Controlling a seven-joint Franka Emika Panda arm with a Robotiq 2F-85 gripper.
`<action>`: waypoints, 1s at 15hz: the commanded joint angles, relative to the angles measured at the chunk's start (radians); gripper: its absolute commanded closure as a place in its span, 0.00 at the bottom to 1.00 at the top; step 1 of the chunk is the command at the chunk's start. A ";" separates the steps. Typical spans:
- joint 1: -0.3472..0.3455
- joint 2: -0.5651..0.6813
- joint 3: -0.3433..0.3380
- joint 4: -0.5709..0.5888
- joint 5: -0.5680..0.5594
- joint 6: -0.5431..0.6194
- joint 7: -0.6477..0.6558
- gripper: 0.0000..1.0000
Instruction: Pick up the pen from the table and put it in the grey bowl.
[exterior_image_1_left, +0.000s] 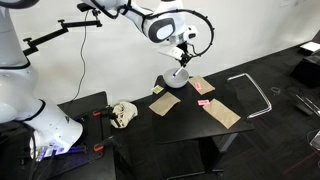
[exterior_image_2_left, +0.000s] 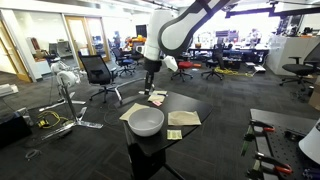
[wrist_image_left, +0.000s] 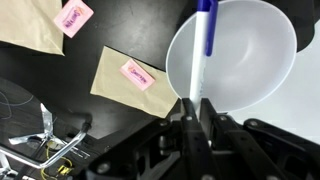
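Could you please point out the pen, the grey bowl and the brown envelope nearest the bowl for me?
pen (wrist_image_left: 206, 30), wrist view, on its white barrel.
grey bowl (wrist_image_left: 250, 60), wrist view, on its bare inner wall.
brown envelope (wrist_image_left: 112, 72), wrist view, on its plain paper.

Pen (wrist_image_left: 206, 28) top beyond wrist-view edge

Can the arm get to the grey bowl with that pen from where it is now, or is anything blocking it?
Probably yes. In the wrist view the pincer holds the pen over the open grey bowl, nothing shows between them, and the brown envelopes lie off to the side.
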 joint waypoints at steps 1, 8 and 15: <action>-0.041 0.028 0.061 0.035 0.068 -0.002 -0.140 0.97; -0.081 0.104 0.134 0.087 0.143 -0.002 -0.352 0.97; -0.119 0.193 0.196 0.159 0.222 -0.007 -0.534 0.97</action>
